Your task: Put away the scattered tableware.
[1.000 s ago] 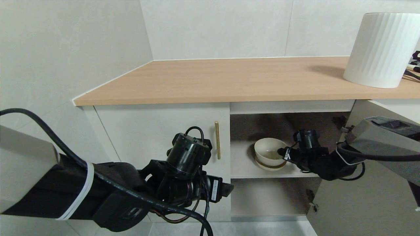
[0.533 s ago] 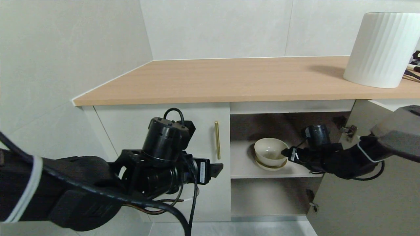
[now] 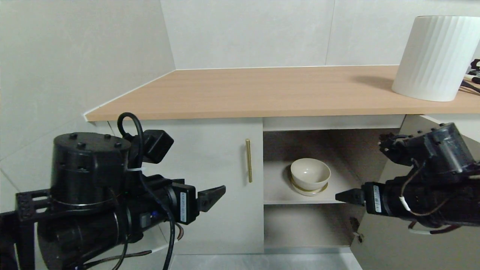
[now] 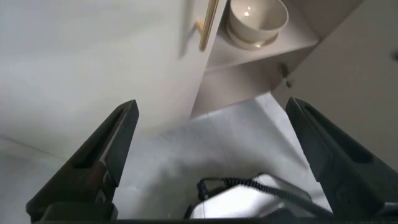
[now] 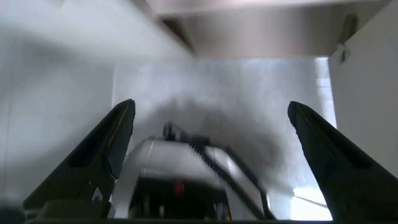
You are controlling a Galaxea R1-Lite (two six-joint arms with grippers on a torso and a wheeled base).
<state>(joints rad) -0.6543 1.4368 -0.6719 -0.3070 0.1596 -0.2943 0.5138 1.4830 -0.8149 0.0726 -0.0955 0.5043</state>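
Bowl (image 3: 310, 173), cream, upright on a gold-edged dish (image 3: 308, 191), both on the upper shelf (image 3: 275, 189) in the cupboard's open right half. Left gripper (image 4: 211, 109) in front of the closed left door (image 3: 210, 150), short of its brass handle (image 3: 248, 160); fingers spread wide, holding nothing. Right gripper (image 5: 211, 109) outside the cupboard by the open door (image 3: 390, 232), apart from the bowl; fingers likewise wide and empty. White ribbed vessel (image 3: 435, 56) on the wooden counter (image 3: 243, 93).
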